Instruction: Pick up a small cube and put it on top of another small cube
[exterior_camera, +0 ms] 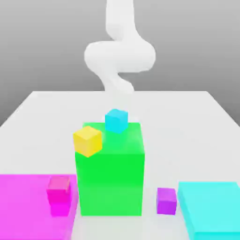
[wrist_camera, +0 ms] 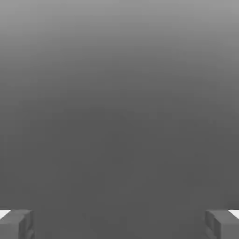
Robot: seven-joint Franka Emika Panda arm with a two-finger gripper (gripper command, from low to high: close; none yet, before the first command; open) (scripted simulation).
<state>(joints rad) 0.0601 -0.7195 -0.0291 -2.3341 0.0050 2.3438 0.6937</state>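
Observation:
The small purple cube (exterior_camera: pixel 166 200) rests on the white table near the front, between the big green block (exterior_camera: pixel 110 173) and a cyan slab. The small pink-magenta cube (exterior_camera: pixel 59 194) sits on the large magenta slab (exterior_camera: pixel 23 206), close to the slab's edge beside the green block. My white arm (exterior_camera: pixel 119 56) rises at the far side of the table, well behind both cubes. In the hand view my gripper (wrist_camera: pixel 119 225) is open, its two grey fingertips (wrist_camera: pixel 16 224) far apart with nothing between them, facing a plain grey background.
A yellow cube (exterior_camera: pixel 87 140) shows at the green block's upper corner toward the exterior view's left, and a small cyan cube (exterior_camera: pixel 116 120) at its top back edge. The flat cyan slab (exterior_camera: pixel 211 211) lies at the front on the exterior view's right. The table (exterior_camera: pixel 187 122) stretches bare behind.

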